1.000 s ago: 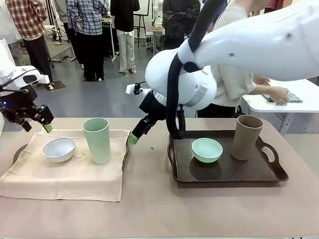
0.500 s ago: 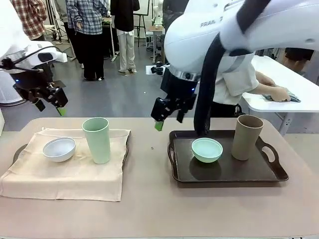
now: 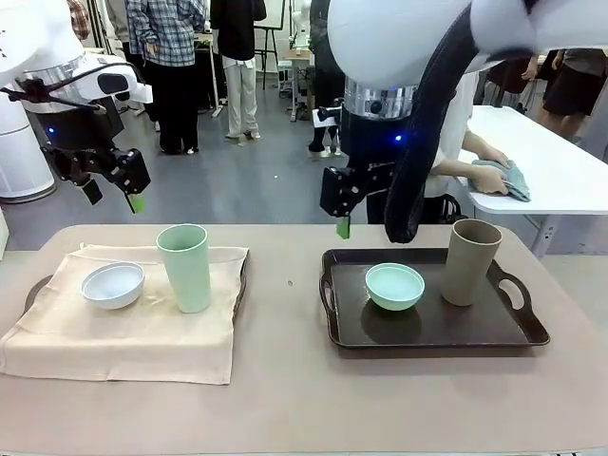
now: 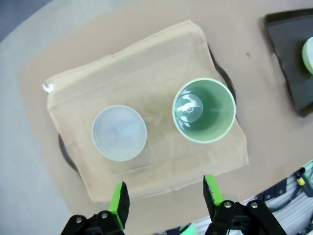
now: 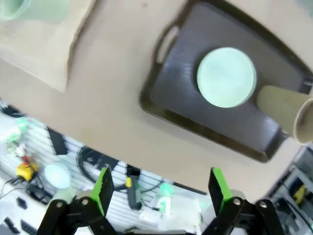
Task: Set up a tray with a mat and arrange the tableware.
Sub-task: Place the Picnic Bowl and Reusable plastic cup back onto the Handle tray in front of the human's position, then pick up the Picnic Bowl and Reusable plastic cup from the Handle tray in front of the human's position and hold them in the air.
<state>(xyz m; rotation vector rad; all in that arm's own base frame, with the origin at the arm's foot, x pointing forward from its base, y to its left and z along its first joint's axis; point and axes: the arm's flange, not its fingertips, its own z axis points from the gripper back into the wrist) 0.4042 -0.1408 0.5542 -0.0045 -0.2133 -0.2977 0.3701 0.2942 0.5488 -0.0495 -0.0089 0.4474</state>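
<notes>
We judge pale green cup [image 3: 184,268], white bowl [image 3: 113,284] left, taupe cup [image 3: 471,262], mint bowl [image 3: 395,286] right: all 4 light, stiff plastic; we'd pinch rims. Left gripper [image 4: 165,193], right gripper [image 5: 159,188] spread, empty.

Grey floor [image 3: 237,185], smooth and evenly lit. Tan tabletop [image 3: 285,408] in the foreground, rounded corners. White table [image 3: 565,180] at right rear with a grey-green cloth [image 3: 503,174] on it. Several people [image 3: 166,66] stand at the far back. Cables [image 5: 93,161] and assorted gear sit below the near table edge, seen in the right wrist view.
</notes>
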